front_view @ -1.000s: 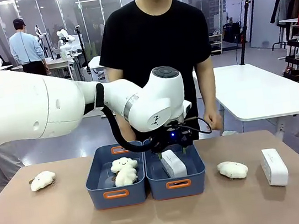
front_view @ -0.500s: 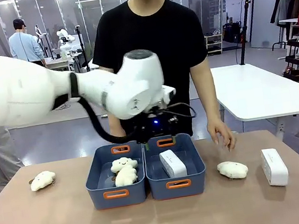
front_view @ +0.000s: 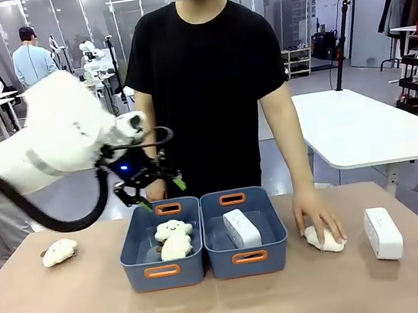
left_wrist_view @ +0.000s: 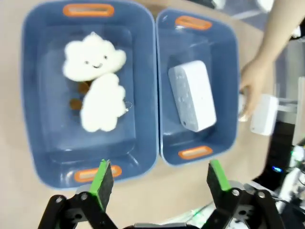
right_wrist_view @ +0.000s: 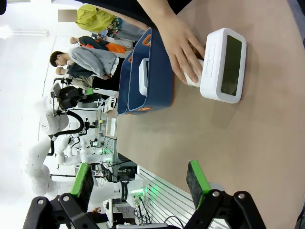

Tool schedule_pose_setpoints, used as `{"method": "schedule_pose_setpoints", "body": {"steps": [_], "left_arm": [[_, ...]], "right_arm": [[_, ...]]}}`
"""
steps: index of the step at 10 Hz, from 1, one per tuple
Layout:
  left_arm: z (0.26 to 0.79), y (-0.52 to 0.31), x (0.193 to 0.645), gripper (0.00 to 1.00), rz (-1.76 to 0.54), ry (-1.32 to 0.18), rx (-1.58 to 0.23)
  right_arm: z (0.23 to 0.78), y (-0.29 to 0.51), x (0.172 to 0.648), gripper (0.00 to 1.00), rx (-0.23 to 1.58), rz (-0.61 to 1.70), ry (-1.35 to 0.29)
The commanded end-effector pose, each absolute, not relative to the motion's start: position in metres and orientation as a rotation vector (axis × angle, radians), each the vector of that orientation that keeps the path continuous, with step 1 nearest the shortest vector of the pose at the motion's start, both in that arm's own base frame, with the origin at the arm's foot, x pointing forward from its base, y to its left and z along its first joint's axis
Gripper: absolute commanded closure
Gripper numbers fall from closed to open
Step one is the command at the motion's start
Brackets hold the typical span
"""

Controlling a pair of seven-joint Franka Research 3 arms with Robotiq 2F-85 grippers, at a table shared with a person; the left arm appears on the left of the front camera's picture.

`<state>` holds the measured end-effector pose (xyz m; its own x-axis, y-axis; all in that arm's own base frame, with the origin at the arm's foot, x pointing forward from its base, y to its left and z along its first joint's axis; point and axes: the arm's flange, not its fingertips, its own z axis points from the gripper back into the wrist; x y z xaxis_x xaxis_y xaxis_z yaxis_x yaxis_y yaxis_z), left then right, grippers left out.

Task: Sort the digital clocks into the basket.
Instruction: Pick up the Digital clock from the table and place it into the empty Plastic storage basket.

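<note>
The left arm [front_view: 58,139] hangs high, left claw [front_view: 164,194] wide open, empty, over the left bin's [front_view: 163,271] far rim. The right claw [right_wrist_view: 139,179] gapes empty. 1 digital clock [front_view: 242,228] lies in the basket [front_view: 249,258]; the 2nd digital clock [front_view: 382,232] stands on the table [front_view: 230,309] beside a hand [front_view: 319,219] half hiding a cloud toy [front_view: 332,246].

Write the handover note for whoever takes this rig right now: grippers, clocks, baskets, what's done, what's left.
Left gripper: open, empty, raised above the two baskets.
Right gripper: open, empty, above bare table, facing the second clock.
First clock: lying in the right-hand basket. Done.
Second clock: on the table at the robot's right, beside the person's hand, which rests on a cloud toy.
Left-hand basket: holds two cloud toys. One more cloud toy lies on the table at the left.
Left to do: second clock into the basket with the first.
</note>
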<state>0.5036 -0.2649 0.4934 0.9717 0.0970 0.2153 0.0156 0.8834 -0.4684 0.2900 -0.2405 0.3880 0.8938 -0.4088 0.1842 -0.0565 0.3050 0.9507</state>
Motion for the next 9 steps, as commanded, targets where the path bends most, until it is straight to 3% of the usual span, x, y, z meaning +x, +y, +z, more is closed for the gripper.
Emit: {"method": "schedule_pose_setpoints", "body": {"steps": [1, 5, 7, 8, 9], "left_arm": [[0.492, -0.208, 0.480, 0.00, 0.044, -0.229, -0.629], [0.502, -0.009, 0.467, 0.00, 0.285, -0.313, -1.035], [0.499, 0.061, 0.426, 0.00, 0.436, -0.317, -1.049], [0.491, 0.091, 0.433, 0.00, 0.363, -0.341, -1.074], [0.481, 0.119, 0.432, 0.00, 0.340, -0.253, -1.110]], "right_arm": [[0.389, -0.242, 0.289, 0.00, 1.249, -0.238, -0.434], [0.389, -0.242, 0.289, 0.00, 1.249, -0.238, -0.434], [0.389, -0.242, 0.289, 0.00, 1.249, -0.238, -0.434], [0.389, -0.242, 0.289, 0.00, 1.249, -0.238, -0.434], [0.389, -0.242, 0.289, 0.00, 1.249, -0.238, -0.434]]}}
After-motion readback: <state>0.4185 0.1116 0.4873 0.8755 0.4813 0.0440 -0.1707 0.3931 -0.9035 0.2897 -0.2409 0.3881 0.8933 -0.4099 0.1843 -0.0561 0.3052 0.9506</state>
